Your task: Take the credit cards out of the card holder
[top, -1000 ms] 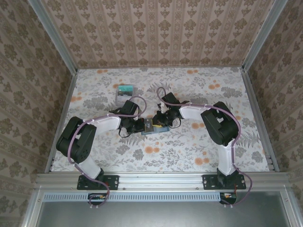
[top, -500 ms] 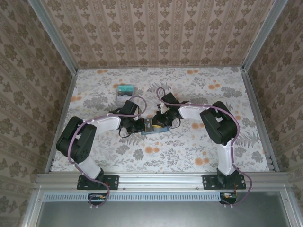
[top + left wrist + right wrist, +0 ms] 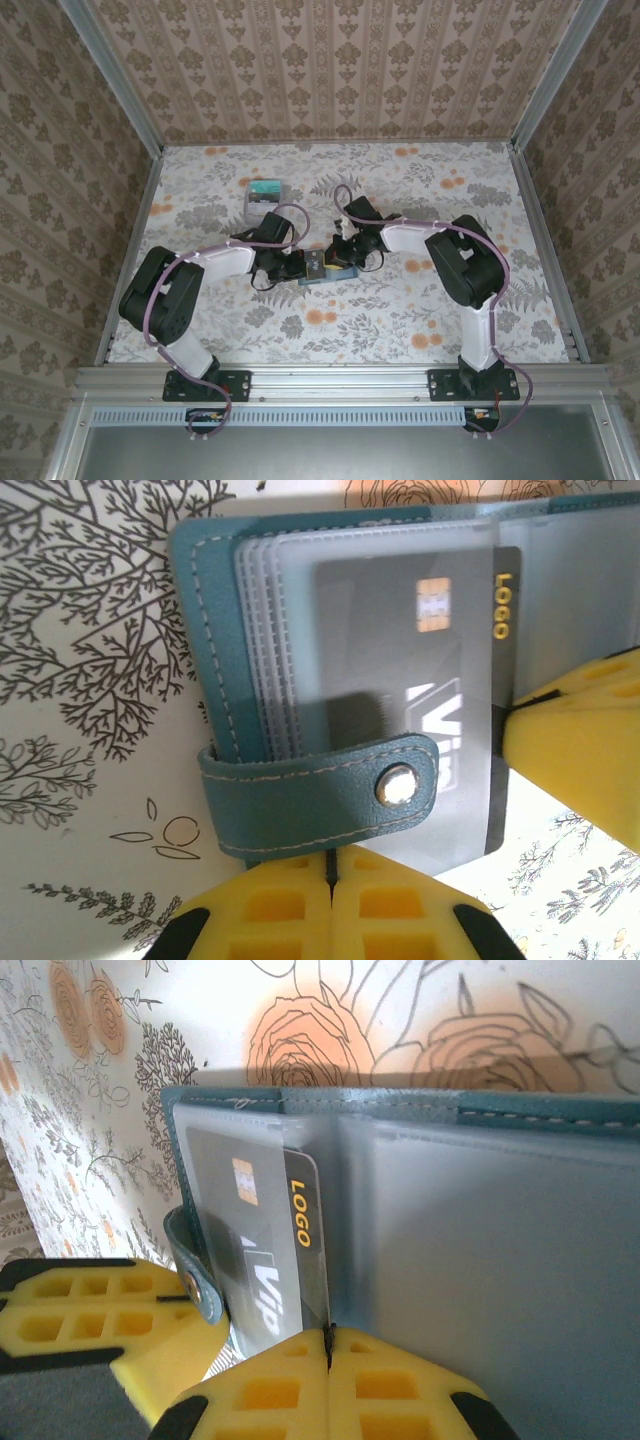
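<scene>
Closest in, both arms reach away from the near edge of the table (image 3: pixel 420 320) and meet at the card holder (image 3: pixel 205 630), which lies open and flat on the floral surface between the two grippers. At the holder's left side, the left gripper (image 3: pixel 330 868) has its yellow fingers (image 3: pixel 260 910) pressed together on the holder's edge, clamping it just beneath the teal strap (image 3: pixel 300 800). That strap wraps over the edge and ends in a metal snap (image 3: pixel 397 783) lying on top of the credit card (image 3: pixel 400 660).

At the holder's right side, the right gripper (image 3: pixel 328 1342) also has its fingers (image 3: pixel 400 1390) closed tight, pinching the exposed long edge of that card close to the holder's centre crease. The card is dark grey, with a gold chip, gold "LOGO" lettering and pale "VIP" letters. Most of it sits under the clear plastic sleeves (image 3: pixel 270 650) stacked on the holder's left panel, and a narrow strip beside the lettering pokes out toward the crease. On the other side of the crease, the holder's right panel (image 3: pixel 500 1260) shows a frosted sleeve over teal lining.

Farther back, beyond the holder and to its left, well apart from it, sits a grey box (image 3: pixel 266 203) with a green band along its far edge.
</scene>
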Controlling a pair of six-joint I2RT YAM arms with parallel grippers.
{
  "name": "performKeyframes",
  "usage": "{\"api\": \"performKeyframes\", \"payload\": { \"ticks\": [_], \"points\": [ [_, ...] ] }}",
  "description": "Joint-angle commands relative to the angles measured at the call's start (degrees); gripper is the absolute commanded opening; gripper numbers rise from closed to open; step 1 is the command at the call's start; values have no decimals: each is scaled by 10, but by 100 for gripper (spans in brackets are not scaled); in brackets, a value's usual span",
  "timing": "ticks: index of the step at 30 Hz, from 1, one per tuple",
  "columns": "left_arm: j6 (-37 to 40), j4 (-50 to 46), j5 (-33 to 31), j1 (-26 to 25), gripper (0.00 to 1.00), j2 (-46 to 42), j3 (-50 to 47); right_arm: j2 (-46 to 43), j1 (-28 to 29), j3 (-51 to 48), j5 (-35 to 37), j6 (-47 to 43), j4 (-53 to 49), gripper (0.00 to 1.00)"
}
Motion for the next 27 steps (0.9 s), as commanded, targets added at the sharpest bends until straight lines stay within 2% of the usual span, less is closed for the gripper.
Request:
{"api": "performKeyframes", "payload": {
  "ticks": [1, 8, 9, 11, 16, 25, 27],
  "points": [
    [-8, -13, 0, 3, 2, -2, -10, -34, -17, -17, -1, -7, -4, 0],
    [-8, -11, 4, 3, 2, -2, -9, -35, -20, -25, -8, -8, -3, 0],
    [-7, -12, 4, 3, 2, -2, -10, -32, -18, -25, -9, -7, -2, 7],
    [-7, -11, 5, 3, 2, -2, -9, -27, -15, -24, -10, -6, 2, 15],
    [-7, -11, 8, 2, 2, -2, -11, -8, -3, -14, -13, -6, 4, 23],
    [-8, -9, 11, -1, 2, -4, -14, 1, 4, -12, -9, -5, 6, 23],
    [-8, -8, 12, -1, 1, -3, -14, 3, 4, -11, -8, -5, 6, 21]
  ]
}}
